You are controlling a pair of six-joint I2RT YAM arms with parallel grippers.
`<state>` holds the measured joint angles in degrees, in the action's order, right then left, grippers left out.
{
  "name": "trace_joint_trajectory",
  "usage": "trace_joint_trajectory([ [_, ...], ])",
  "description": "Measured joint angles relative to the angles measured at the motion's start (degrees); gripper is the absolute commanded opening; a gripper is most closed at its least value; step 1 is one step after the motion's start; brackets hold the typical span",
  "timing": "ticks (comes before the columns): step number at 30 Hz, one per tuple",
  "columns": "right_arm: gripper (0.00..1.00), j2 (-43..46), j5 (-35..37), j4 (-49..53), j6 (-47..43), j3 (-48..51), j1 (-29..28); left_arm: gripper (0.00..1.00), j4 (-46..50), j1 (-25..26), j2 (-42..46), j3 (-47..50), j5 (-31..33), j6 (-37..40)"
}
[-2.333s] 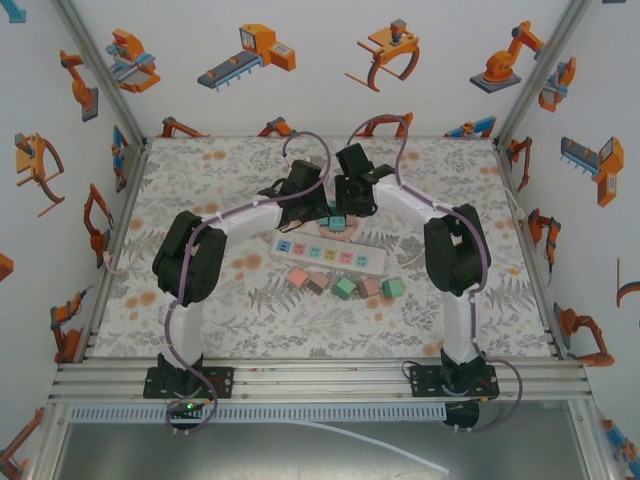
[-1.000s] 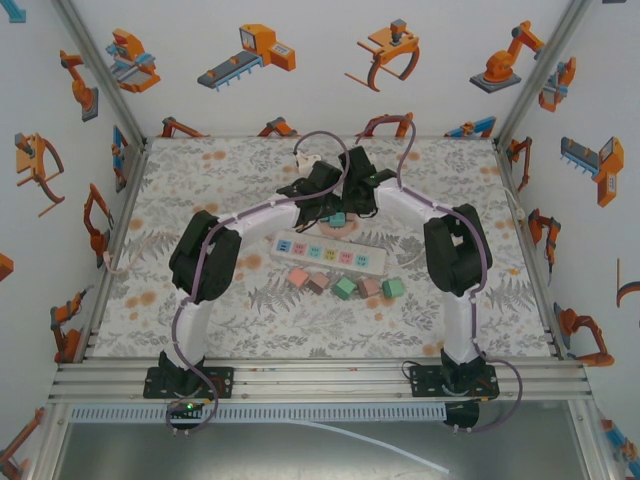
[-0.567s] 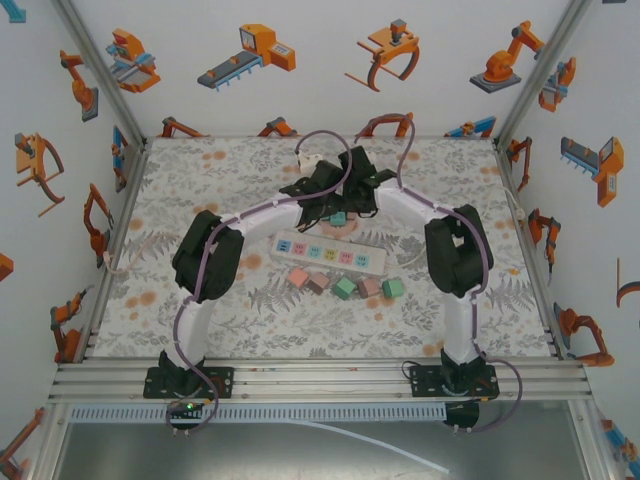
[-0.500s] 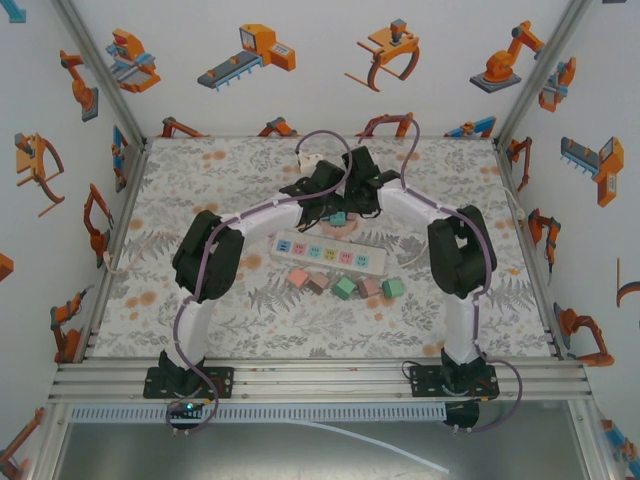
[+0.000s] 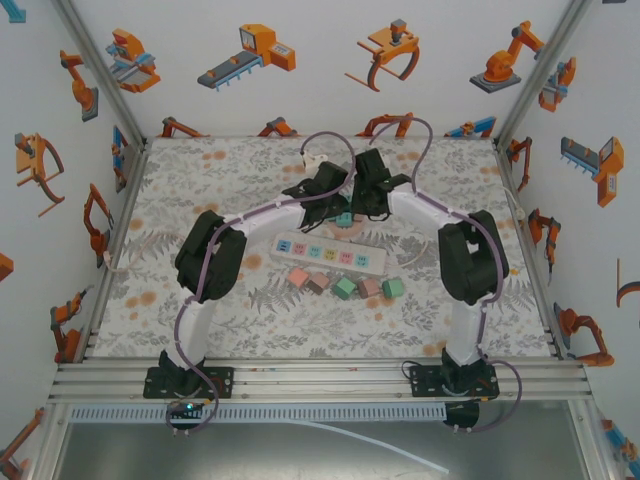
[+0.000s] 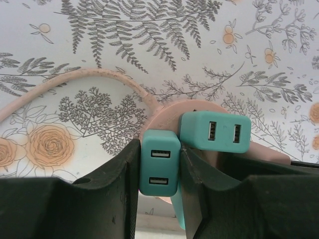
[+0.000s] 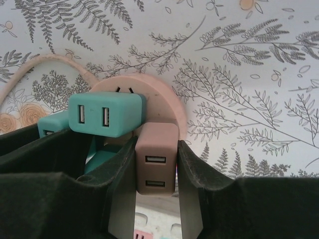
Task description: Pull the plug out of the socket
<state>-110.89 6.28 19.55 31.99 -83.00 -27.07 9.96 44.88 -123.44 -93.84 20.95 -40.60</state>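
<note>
teal plug (image 6: 159, 172) clamped by left gripper (image 6: 159, 149), brown plug (image 7: 156, 169) by right gripper (image 7: 156, 144); unheld pink socket (image 7: 162, 97) may lift too.

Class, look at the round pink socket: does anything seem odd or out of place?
Nothing looks damaged. Oddly, the left gripper clamps a teal plug and the right gripper a brown plug at the same pink socket.

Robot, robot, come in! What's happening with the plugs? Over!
Left fingers shut on small teal plug. Right fingers shut on brown plug. Both look seated on round pink socket. Wider teal plug sits between them.
</note>
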Motion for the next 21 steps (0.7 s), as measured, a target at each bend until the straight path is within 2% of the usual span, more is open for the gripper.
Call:
trace_joint_trajectory([
  [3,0.0,1.0,-1.3,0.3,0.9,1.1,1.4,0.0,-1.2,0.3,-0.3,0.0,-1.0,0.0],
  [19,0.0,2.2,-0.4,-0.4,1.6,2.1,1.0,0.0,-1.4,0.0,-0.5,-0.3,-1.6,1.3],
  [21,0.0,2.8,0.0,-0.7,1.6,2.9,1.0,0.09,-2.8,0.0,-0.1,0.7,-2.7,1.8],
])
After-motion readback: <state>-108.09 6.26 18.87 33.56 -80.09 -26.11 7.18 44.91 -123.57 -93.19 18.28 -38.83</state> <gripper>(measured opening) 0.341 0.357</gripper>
